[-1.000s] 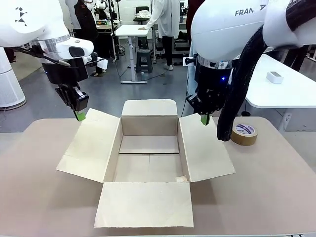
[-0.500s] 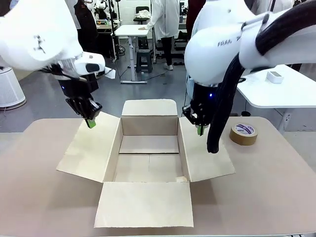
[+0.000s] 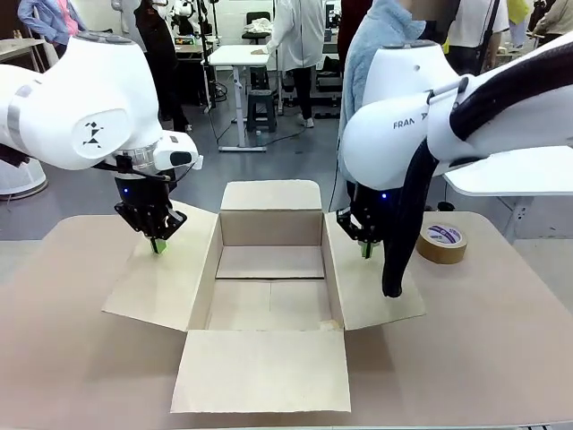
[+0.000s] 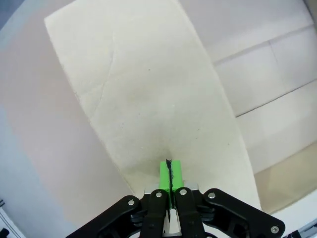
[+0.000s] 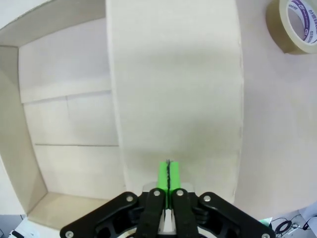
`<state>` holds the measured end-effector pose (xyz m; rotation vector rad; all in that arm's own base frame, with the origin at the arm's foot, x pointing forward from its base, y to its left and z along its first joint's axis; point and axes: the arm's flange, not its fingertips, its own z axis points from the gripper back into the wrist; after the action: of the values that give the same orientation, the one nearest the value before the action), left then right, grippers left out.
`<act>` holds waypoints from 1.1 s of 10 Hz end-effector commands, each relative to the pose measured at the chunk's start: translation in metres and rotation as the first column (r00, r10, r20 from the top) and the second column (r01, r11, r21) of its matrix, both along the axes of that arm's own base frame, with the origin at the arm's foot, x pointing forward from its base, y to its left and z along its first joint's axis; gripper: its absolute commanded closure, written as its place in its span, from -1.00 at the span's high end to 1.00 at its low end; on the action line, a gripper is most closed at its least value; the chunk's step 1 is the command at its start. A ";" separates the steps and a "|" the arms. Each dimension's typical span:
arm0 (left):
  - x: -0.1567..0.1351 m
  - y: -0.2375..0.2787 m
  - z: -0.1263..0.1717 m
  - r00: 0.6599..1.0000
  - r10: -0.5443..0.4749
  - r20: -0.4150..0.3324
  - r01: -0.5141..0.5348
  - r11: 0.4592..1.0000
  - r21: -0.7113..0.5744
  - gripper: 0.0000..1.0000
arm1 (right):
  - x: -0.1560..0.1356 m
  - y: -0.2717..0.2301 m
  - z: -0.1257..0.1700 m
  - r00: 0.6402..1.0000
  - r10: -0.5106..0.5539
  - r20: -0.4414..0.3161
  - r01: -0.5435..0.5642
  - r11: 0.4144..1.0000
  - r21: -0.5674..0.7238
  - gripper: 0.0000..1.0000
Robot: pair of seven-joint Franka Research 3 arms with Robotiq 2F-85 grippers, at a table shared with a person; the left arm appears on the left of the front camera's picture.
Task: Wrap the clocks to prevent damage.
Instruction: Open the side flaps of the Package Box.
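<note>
Jaws closed empty, left tool [image 3: 158, 245], right tool [image 3: 365, 251], perhaps touching flaps [image 3: 369, 291]

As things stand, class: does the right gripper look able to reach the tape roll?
Probably yes. The right gripper, shut, is above the box's right flap; the tape roll lies just beyond that flap, with bare table between.

Robotics lab, white-coated person [image 3: 298, 36] by far white tables [image 3: 237, 55], stool [image 3: 260, 104]
</note>
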<state>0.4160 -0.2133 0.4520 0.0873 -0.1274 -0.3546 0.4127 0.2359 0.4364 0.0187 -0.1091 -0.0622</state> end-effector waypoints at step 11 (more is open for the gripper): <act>0.025 0.013 -0.057 0.987 0.059 -0.150 -0.072 0.993 -0.089 -0.99 | 0.015 -0.012 -0.055 0.998 0.064 0.003 -0.064 0.998 0.005 -0.98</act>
<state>0.4374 -0.2006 0.3961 0.0007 -0.0074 -0.2670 0.4257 0.2272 0.3786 0.0017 -0.1000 -0.0122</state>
